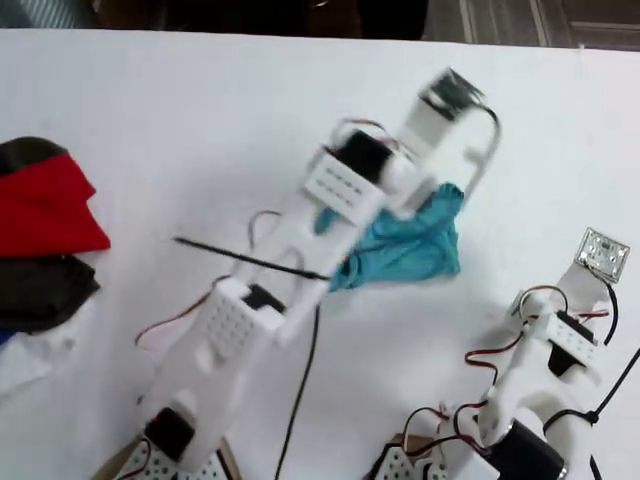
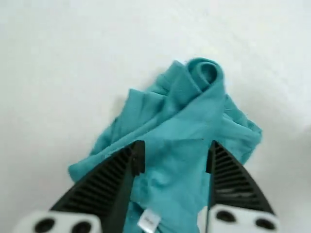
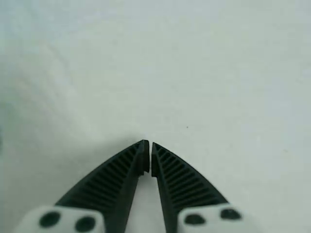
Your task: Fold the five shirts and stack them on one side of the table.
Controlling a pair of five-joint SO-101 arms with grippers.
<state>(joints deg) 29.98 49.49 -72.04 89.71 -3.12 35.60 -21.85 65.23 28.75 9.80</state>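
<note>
One crumpled teal shirt (image 1: 410,245) lies right of centre on the table (image 1: 200,120). The left gripper (image 2: 176,150) hangs over it, jaws spread, likely to pinch an edge. The right gripper (image 3: 149,148) sits closed and empty, near right.

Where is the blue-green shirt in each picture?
High view: the shirt lies crumpled right of the middle, partly under the left arm.
Left wrist view: mid-picture, bunched between the fingers of the open left gripper.
Right wrist view: the shut right gripper over white table.
Shared landmark: the white table, under everything in all three views.
</note>
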